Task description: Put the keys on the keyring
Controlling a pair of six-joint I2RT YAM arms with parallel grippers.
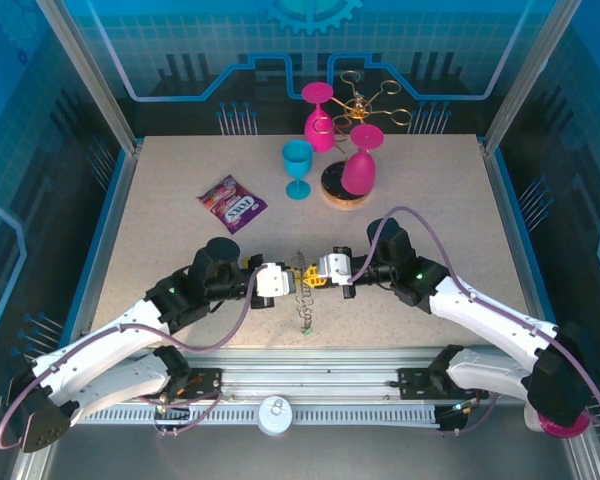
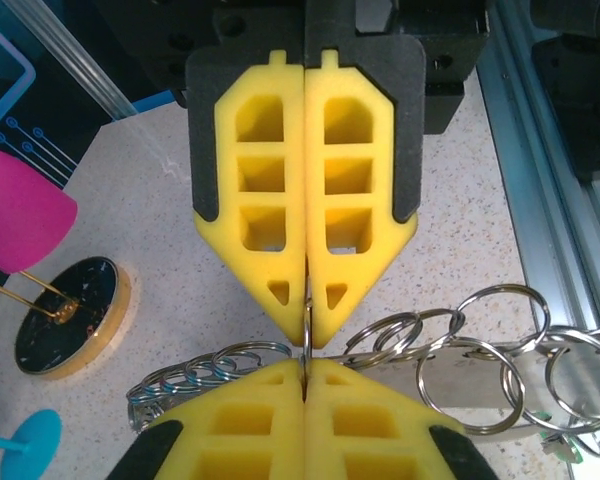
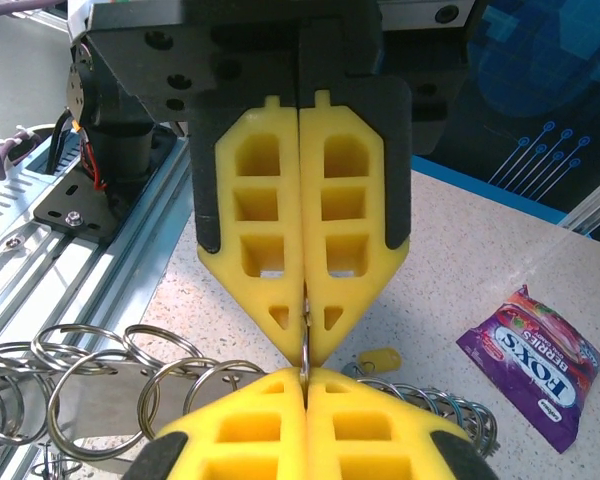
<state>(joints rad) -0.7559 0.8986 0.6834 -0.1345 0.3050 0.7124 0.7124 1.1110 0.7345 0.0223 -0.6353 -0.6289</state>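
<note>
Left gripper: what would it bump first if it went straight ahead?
Probably the right gripper, facing the left gripper tip to tip, with the pinched keyring between them.

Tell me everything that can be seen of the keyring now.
The keyring is thin grey metal, seen edge-on in the wrist views, held between the left hand and the right hand, both shut on it with yellow fingers. Silver split rings hang bunched on either side, and a short chain dangles from it toward the table.
</note>
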